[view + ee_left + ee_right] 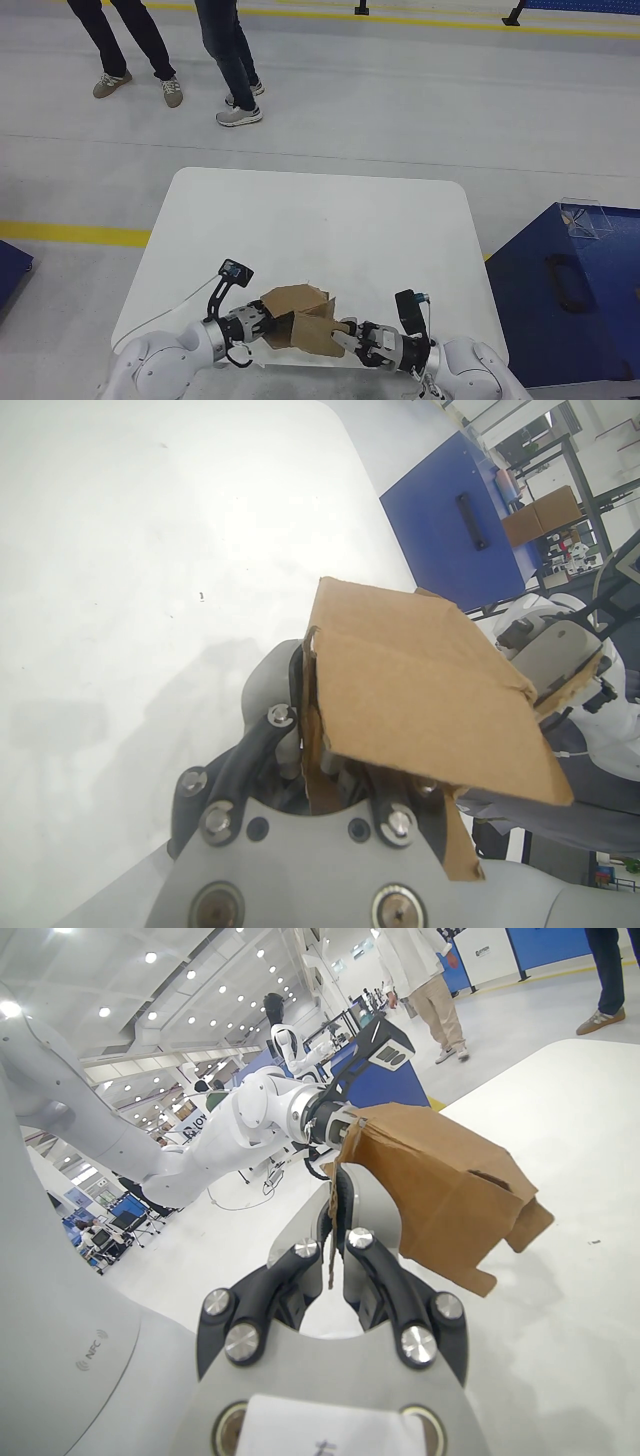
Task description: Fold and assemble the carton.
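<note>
We hold the carton (300, 315) at the table's (310, 215) near edge (half-formed), left gripper (268, 325) and right gripper (345, 337) each pinching a flap; we should fold slowly, both pinches firm.

A white square table (300, 220) with rounded corners stands on a pale grey floor (400, 100), its top faintly scuffed with a few small dark specks (201, 596), a brown carton (297, 305) over its near edge, contact unclear.
</note>
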`<state>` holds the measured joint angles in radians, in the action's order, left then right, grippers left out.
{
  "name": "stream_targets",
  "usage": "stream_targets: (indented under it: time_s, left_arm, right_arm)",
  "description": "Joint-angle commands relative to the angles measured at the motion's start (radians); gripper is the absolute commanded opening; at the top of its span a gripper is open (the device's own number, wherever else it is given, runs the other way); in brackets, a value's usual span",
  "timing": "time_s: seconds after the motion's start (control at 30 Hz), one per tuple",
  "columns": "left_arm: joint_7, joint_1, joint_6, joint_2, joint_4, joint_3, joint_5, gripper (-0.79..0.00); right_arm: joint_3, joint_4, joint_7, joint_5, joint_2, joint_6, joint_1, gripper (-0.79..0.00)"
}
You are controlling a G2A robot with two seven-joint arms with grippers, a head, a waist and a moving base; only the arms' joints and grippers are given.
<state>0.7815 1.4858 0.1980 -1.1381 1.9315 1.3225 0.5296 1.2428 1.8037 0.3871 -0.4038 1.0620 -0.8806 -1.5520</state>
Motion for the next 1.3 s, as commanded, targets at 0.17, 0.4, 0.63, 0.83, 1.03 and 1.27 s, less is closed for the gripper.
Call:
stream_targets:
  time_s: [0.17,0.4,0.63,0.83,1.03,1.27]
  left_arm:
    - [0.014,-0.006,-0.056,-0.003,-0.041,0.024,-0.206,-0.785]
    - [0.014,-0.006,-0.056,-0.003,-0.041,0.024,-0.206,-0.785]
    - [0.04,-0.041,-0.202,-0.013,-0.052,-0.015,-0.339,-0.785]
    - [0.124,-0.221,-0.524,-0.05,-0.21,-0.069,-0.888,-0.785]
    - [0.053,-0.389,-0.709,-0.092,-0.369,-0.16,-1.185,-0.785]
    - [0.053,-0.389,-0.709,-0.092,-0.369,-0.16,-1.185,-0.785]
  right_arm:
    - [0.0,0.0,0.0,0.005,0.0,0.006,0.001,0.0]
    - [0.001,0.003,-0.001,0.0,0.0,0.009,0.002,0.0]
    - [0.189,0.029,-0.159,-0.019,-0.012,-0.008,-0.012,0.0]
    - [0.285,-0.047,-0.197,0.097,-0.02,-0.004,0.031,0.0]
    - [0.284,-0.125,-0.124,0.123,-0.026,-0.018,0.106,0.0]
    - [0.284,-0.125,-0.124,0.123,-0.026,-0.018,0.106,0.0]
